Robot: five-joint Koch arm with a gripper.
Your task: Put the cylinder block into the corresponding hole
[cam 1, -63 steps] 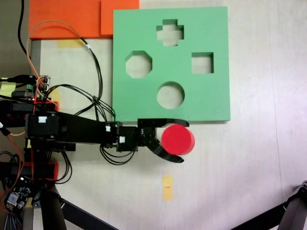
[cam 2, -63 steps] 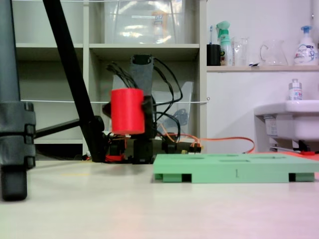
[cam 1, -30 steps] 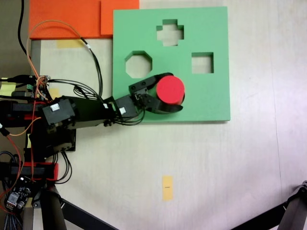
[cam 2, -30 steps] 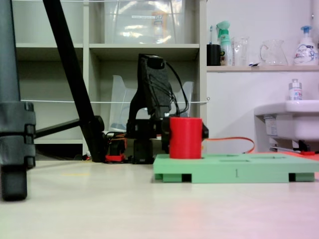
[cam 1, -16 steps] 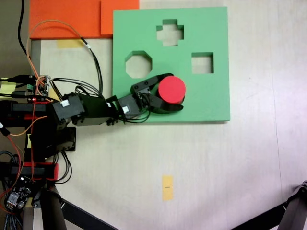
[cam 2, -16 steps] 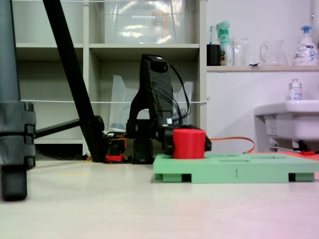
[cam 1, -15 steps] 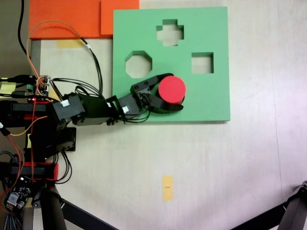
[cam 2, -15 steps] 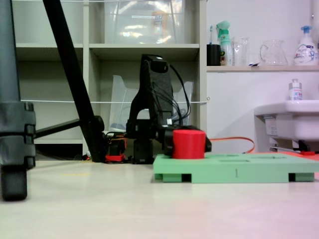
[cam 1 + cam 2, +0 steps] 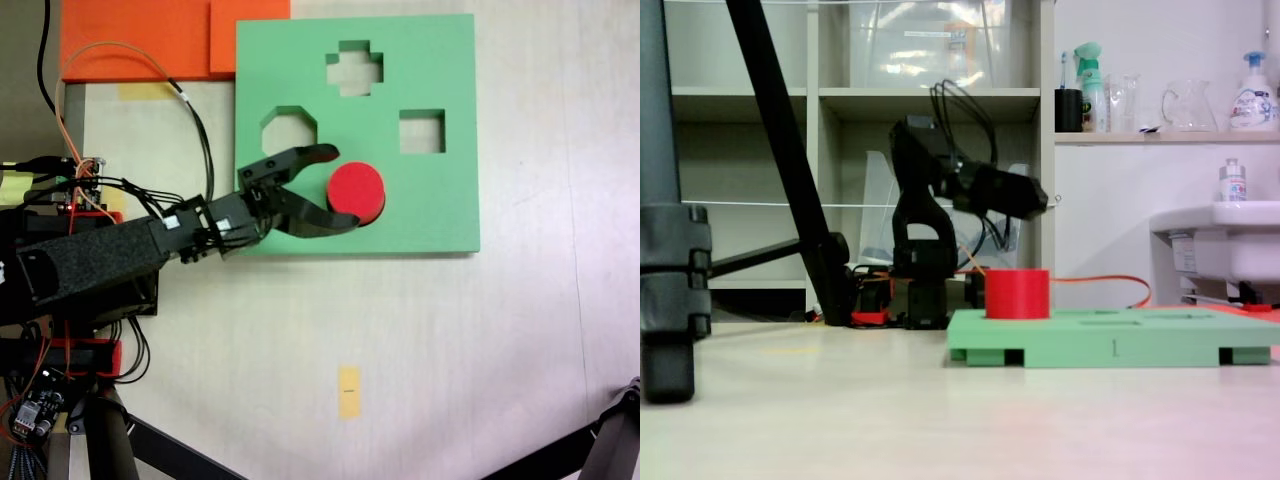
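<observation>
The red cylinder block (image 9: 357,190) stands upright in the circular cutout of the green foam board (image 9: 440,200), filling it so the hole's opening is hidden. From the low fixed view the red cylinder block (image 9: 1017,293) pokes up out of the green board (image 9: 1110,345). My gripper (image 9: 346,184) is open, its two black fingers spread on either side of the block's left half and not touching it. The low view shows the gripper (image 9: 1032,197) raised well above the block.
The board also has an octagonal cutout (image 9: 285,125), a cross cutout (image 9: 355,68) and a square cutout (image 9: 422,131). Orange foam pieces (image 9: 150,35) lie at the top left. Cables (image 9: 200,140) loop beside the board's left edge. A tripod leg (image 9: 780,150) stands nearby.
The gripper carried the block from off the board to the round cutout, lowered it in, then opened, let go and rose back toward the left.
</observation>
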